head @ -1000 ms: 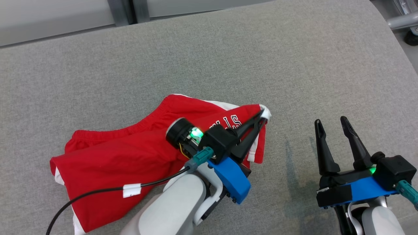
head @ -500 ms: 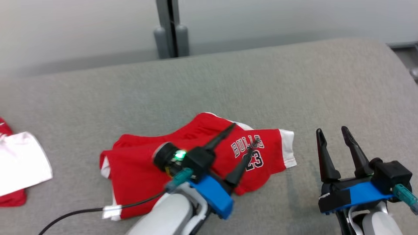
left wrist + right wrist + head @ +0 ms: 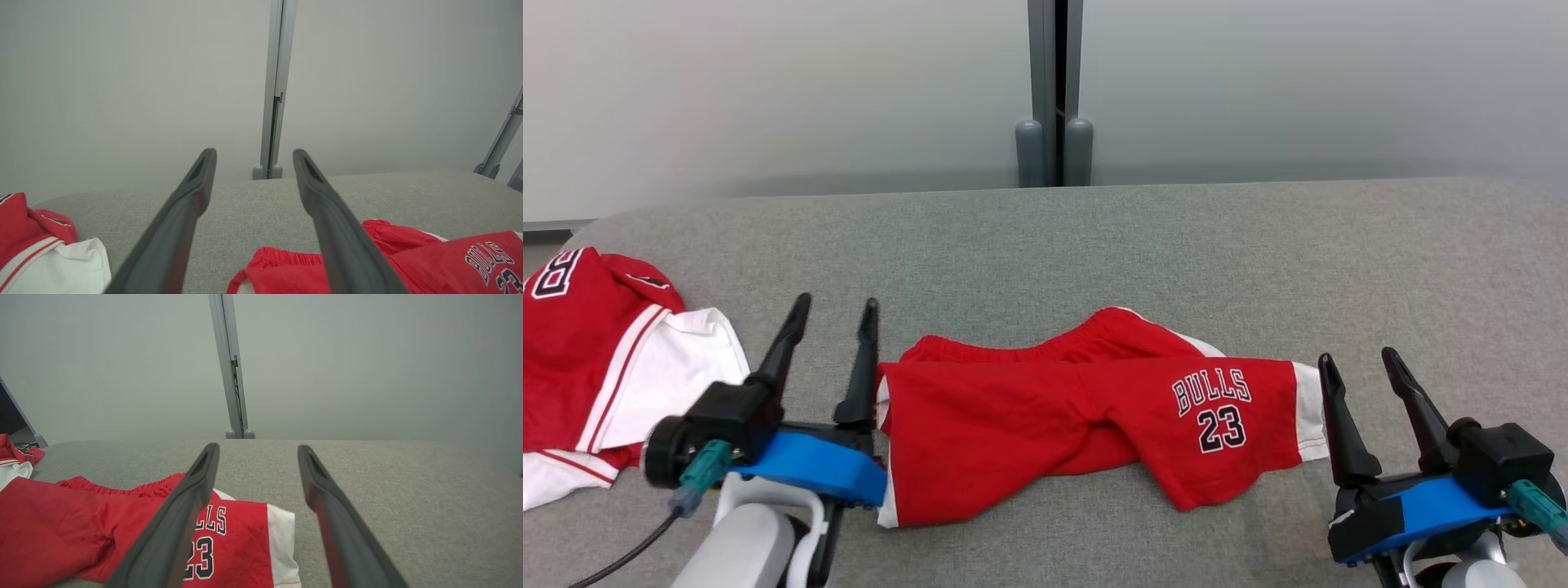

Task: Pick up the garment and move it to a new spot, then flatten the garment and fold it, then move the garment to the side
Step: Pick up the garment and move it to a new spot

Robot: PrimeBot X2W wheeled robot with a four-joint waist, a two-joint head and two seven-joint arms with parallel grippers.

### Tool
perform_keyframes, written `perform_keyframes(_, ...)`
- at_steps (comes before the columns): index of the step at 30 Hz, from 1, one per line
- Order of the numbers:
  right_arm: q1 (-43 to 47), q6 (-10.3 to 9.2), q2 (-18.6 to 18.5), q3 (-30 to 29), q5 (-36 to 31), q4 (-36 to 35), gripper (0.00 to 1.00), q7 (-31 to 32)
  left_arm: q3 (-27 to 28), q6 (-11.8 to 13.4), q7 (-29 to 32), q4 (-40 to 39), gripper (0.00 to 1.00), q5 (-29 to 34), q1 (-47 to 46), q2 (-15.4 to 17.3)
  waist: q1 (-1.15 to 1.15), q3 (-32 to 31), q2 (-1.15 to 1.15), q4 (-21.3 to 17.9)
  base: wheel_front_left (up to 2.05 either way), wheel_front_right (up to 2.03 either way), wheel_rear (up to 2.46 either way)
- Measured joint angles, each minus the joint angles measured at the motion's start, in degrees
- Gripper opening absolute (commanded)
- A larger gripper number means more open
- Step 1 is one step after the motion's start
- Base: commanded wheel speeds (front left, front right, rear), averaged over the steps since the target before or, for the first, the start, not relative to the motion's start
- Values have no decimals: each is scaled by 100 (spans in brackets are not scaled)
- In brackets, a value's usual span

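1. Left gripper: we are logging its fingers as spread wide and pinching nothing. The inner finger is standing just beside the left edge of the red shorts.
2. Right gripper: its fingers are likewise standing apart and empty, just beside the white hem of the printed leg.
3. Red shorts: they are lying on the grey cushion between the two grippers, waistband toward the wall. The cloth is lapping over itself in a crease across the middle.
4. Jersey: it is lying at the cushion's left end, near the left gripper and apart from the shorts.
5. Risk: we are judging that folding now would be trapping that middle crease. A left finger closing this near the edge could be snagging one layer only, and a wide sweep could be dragging the jersey along.
6. Change: a second ago the left fingers were pressing together on the hem corner. Now they are spread and clear, the printed leg is lying opened out rightward, and the camera is looking higher.
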Motion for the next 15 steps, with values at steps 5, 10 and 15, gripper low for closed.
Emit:
perform_keyframes(5,113,0,0,5,1,-29,100,88,524,100,-30,-122,100,-166,497,320,0,-171,0,93,0,0,0)
perform_keyframes(10,279,0,0,-19,27,-27,100,185,597,32,-30,-178,100,-209,865,464,0,-317,0,77,0,0,0)
perform_keyframes(15,473,0,-1,-76,54,-47,100,243,453,3,-2,-197,100,-213,1118,479,0,-441,0,-31,0,0,0)
